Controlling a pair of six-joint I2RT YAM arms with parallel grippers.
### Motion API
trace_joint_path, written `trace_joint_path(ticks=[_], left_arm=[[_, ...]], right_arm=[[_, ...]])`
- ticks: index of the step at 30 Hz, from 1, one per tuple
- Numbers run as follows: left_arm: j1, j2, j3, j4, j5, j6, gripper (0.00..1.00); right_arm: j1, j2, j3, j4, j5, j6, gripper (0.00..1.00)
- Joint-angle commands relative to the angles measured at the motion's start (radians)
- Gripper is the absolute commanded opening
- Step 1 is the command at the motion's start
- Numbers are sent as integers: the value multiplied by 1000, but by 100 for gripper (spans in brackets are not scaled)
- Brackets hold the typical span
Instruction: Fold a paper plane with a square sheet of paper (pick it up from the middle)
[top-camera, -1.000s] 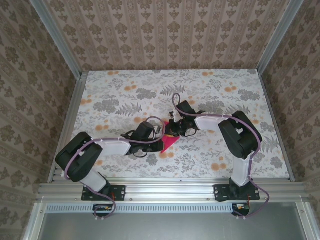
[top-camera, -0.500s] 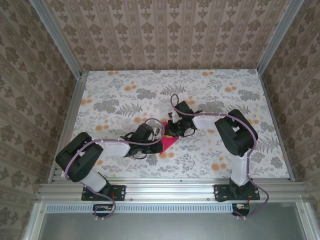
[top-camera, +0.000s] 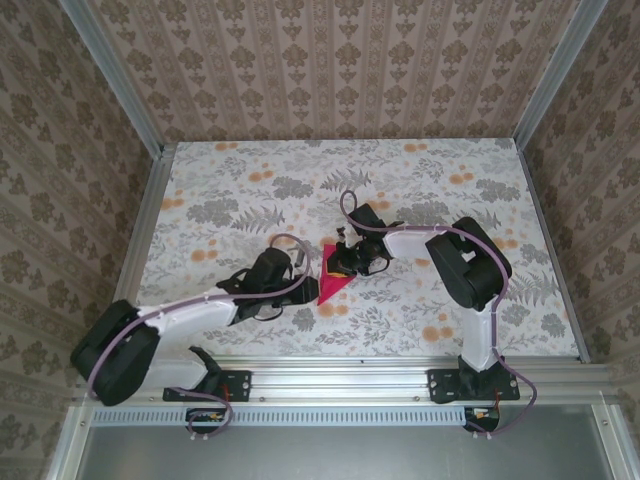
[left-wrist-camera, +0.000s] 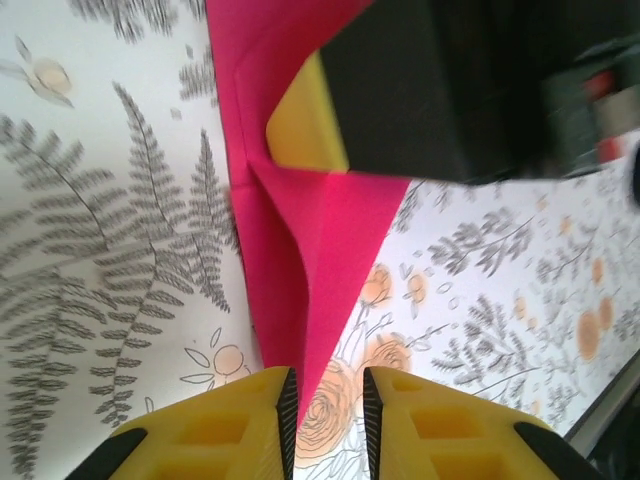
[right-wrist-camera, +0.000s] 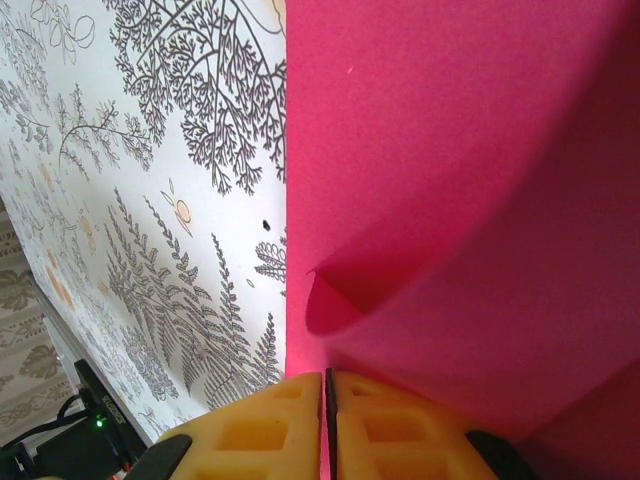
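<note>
The square sheet of paper (top-camera: 329, 286) is magenta and folded to a narrow pointed shape, lying mid-table with its tip toward the near edge. My right gripper (top-camera: 345, 262) is shut on the sheet's far part; in the right wrist view its yellow fingertips (right-wrist-camera: 329, 420) pinch a raised fold of the paper (right-wrist-camera: 450, 180). My left gripper (top-camera: 300, 287) sits just left of the tip. In the left wrist view its jaws (left-wrist-camera: 330, 420) stand slightly apart, with the paper's tip (left-wrist-camera: 310, 250) reaching between them beside the left pad. The right gripper's yellow finger (left-wrist-camera: 310, 130) presses the sheet beyond.
The table (top-camera: 450, 310) has a grey fern and orange flower print and is fenced by aluminium rails (top-camera: 340, 372). Patterned walls rise close on three sides. Both arms meet at the middle, and their cables loop above the wrists.
My left gripper has opened off the paper's tip and its arm has swung back to the left and up. The right gripper has stayed shut on the sheet, barely moving.
</note>
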Motion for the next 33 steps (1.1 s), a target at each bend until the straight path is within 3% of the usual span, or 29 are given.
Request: trace_joint_path(ticks=[1, 5, 10, 22, 30, 33], left_arm=[[15, -67, -14, -83, -65, -31, 26], [25, -59, 4, -108, -51, -23, 29], [24, 64, 66, -87, 23, -3, 29], [22, 221, 130, -29, 81, 20, 35], [19, 294, 152, 5, 103, 20, 25], [18, 305, 150, 17, 107, 20, 13]], right_arm=[[5, 22, 15, -10, 9, -8, 12], [5, 15, 16, -2, 0, -4, 12], [5, 12, 23, 0, -17, -4, 12], [5, -26, 8, 27, -47, 4, 18], [5, -30, 0, 42, -63, 11, 18], [5, -30, 1, 42, -68, 10, 18]])
